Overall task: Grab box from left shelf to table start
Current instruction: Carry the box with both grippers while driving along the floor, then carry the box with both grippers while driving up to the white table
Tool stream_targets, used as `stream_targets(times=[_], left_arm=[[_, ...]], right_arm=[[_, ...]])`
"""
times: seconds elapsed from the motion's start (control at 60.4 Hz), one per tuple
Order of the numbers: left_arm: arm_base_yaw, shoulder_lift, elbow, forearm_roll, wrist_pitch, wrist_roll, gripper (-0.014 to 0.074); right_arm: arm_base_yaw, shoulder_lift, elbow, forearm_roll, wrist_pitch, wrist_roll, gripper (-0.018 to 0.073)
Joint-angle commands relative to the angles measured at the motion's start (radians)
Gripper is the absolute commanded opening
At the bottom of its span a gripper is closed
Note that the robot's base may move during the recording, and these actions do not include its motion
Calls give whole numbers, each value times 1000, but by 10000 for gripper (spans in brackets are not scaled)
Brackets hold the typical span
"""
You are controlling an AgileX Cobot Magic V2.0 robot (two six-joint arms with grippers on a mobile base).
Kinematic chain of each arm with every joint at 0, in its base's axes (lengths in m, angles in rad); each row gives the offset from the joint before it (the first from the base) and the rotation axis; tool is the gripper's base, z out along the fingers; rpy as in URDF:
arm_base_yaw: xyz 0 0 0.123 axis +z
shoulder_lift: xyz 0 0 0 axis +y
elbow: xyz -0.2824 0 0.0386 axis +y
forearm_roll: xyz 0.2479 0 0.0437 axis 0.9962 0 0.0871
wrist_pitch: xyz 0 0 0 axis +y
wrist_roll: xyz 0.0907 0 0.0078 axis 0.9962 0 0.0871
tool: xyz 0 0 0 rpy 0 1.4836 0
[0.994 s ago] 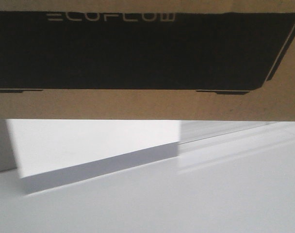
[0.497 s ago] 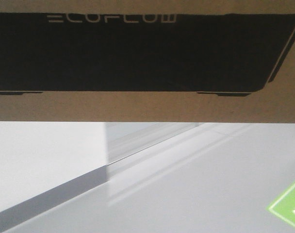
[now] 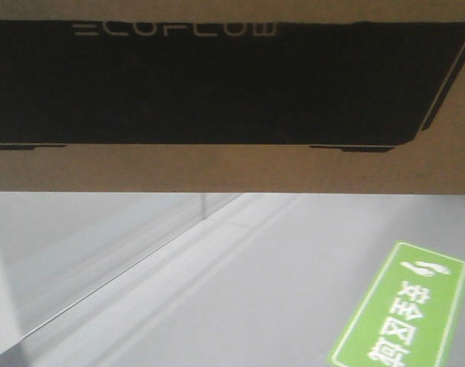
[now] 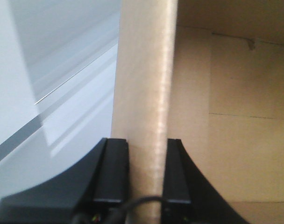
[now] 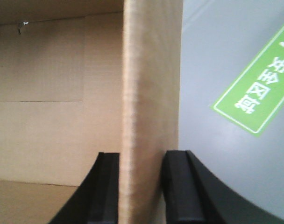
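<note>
The box [image 3: 232, 168], a wide brown carton with a black ECOFLOW panel [image 3: 217, 84], fills the top half of the front view and hangs above the floor. My left gripper [image 4: 145, 140] is shut on the box's left side wall [image 4: 146, 70], one black finger [image 4: 115, 168] outside and one inside. My right gripper [image 5: 142, 153] is shut on the right side wall [image 5: 151, 70] in the same way, with its outer finger [image 5: 177, 186] over the floor. The box's bare cardboard inside [image 5: 48, 93] shows in both wrist views. The left shelf is out of view. I cannot tell whether the pale panel [image 3: 34, 260] at lower left is the table.
Grey floor [image 3: 278, 290] lies under the box. A green floor sign with white characters [image 3: 404, 313] sits at lower right, also under the right gripper as the same green sign [image 5: 256, 88]. A pale line [image 3: 141, 260] runs diagonally along the floor at left.
The box stays fixed in both grippers while the background slides left. The white surface and its edge have left the middle of the view, and the green floor sign has come in at right.
</note>
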Motion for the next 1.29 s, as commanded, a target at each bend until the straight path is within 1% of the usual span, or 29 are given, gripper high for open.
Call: stream_targets(times=[0.0, 1.276], left_arm=[[2, -17, -48, -15, -188, -31, -85], [2, -17, -48, -15, -188, -31, -85]], right_arm=[[-10, 5, -27, -95, -104, -2, 26], [-10, 5, -27, -95, -101, -2, 26]])
